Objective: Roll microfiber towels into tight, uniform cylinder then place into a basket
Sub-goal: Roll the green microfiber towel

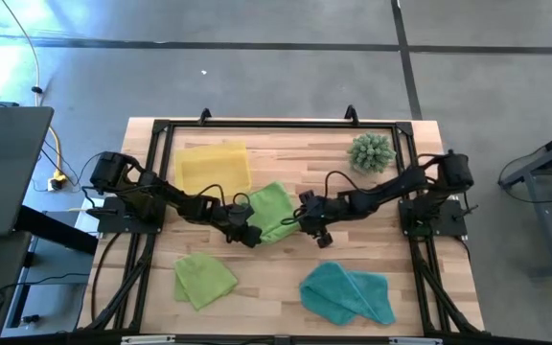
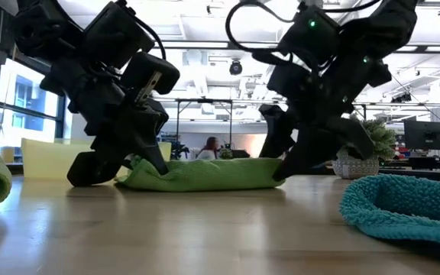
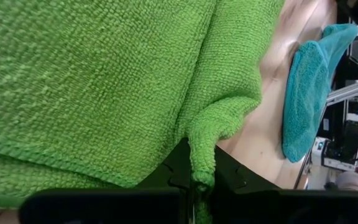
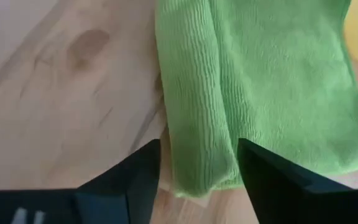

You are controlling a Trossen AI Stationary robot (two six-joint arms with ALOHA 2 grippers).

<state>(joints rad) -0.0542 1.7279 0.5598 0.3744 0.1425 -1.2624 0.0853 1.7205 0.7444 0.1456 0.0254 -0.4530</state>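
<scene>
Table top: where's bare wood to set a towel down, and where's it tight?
Free: the strip between the yellow basket and the spiky plant, and the gap between the front green towel and the teal towel. Crowded: the middle, where the left gripper and right gripper flank the center green towel.

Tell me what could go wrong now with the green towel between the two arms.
The left end effector pinches only a thin corner of the middle lime green towel; a pull could slip it free. The right end effector stands open astride the folded edge, so the fold may spring loose. The yellow basket lies close; dragging could nudge it.
</scene>
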